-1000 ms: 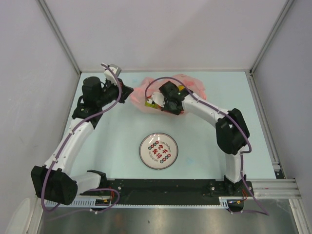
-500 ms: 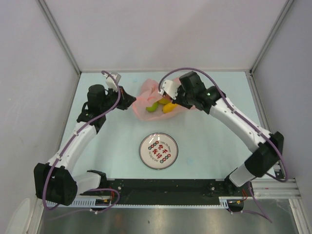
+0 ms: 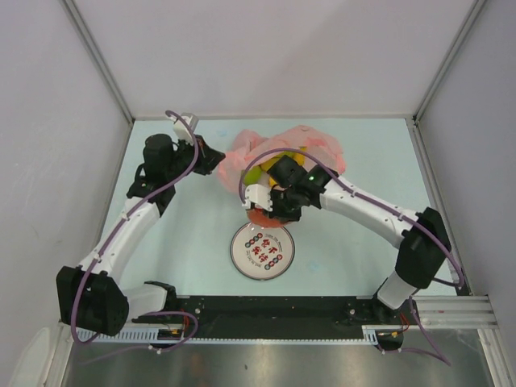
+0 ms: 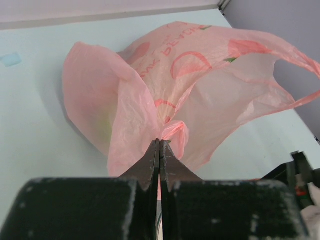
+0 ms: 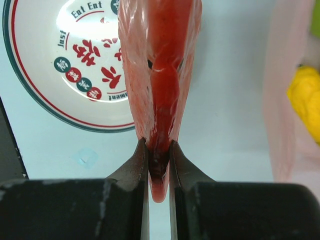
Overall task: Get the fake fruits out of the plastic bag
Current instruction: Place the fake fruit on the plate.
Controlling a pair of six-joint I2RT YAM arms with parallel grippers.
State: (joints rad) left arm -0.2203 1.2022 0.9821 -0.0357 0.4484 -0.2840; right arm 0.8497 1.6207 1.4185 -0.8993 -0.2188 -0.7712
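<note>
Item: thin, crinkly, translucent pink plastic bag [image 3: 318, 145], lying at the far middle of the pale counter [image 3: 185, 234]. Likely handling: almost weightless, limp and slippery; best taken at a gathered fold or a handle loop, not by a flat panel. Left end effector [image 4: 159, 145]: fully closed on a bunched pleat of the bag's edge, with film fanning up from the jaws. Contents: glossy moulded plastic fruits, judged light, rigid and slick, so a grip across flat faces suits them. Red watermelon slice [image 5: 160, 60]: outside the bag, clamped by its narrow end in the right end effector [image 5: 159, 150], jaws nearly shut upon it, held close to the far rim of the round white red-rimmed printed plate [image 5: 75, 121]. Yellow fruit [image 5: 306, 95] and green fruit [image 3: 254, 172]: inside the bag. View notes: only the top view gives the whole layout; the green fruit also shows at the right wrist view's edge. The left wrist view alone shows the pinch on the film, but no fruit clearly. The right wrist view shows the grip on the slice, and the yellow fruit in the bag's opening.
</note>
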